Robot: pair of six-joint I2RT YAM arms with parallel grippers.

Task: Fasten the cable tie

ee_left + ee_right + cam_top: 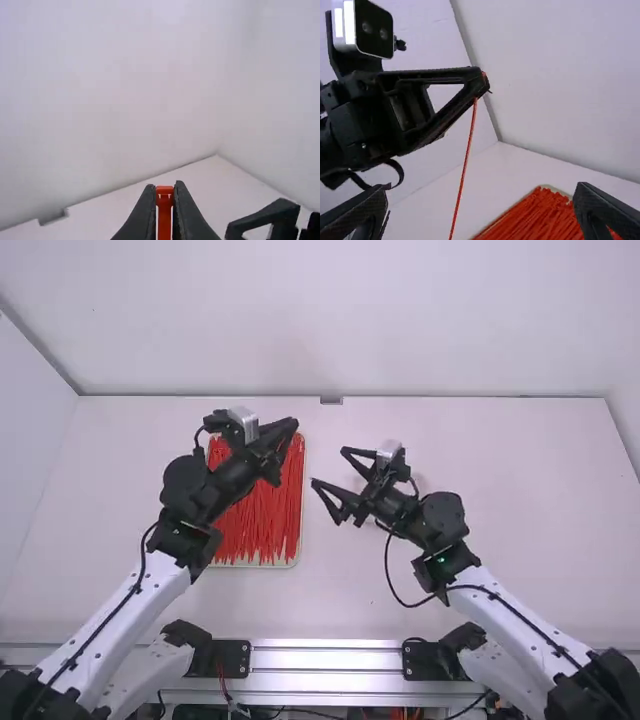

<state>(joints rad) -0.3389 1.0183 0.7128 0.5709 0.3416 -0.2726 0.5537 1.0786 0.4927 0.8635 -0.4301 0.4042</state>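
Note:
My left gripper [291, 426] is raised above the far right corner of the pile of red cable ties [258, 510]. It is shut on the head end of one red cable tie [164, 197]. In the right wrist view this tie [465, 161] hangs straight down from the left gripper [481, 85], left of the pile [540, 216]. My right gripper [330, 468] stands open just right of the pile, facing the left gripper, nothing between its fingers [603, 212]. A finger of it [266, 221] also appears in the left wrist view.
The ties lie on a flat tan board [262, 562] left of the table's middle. White walls close the table at the back and left. A small grey bracket [331, 399] sits at the far edge. Bare table spreads to the right.

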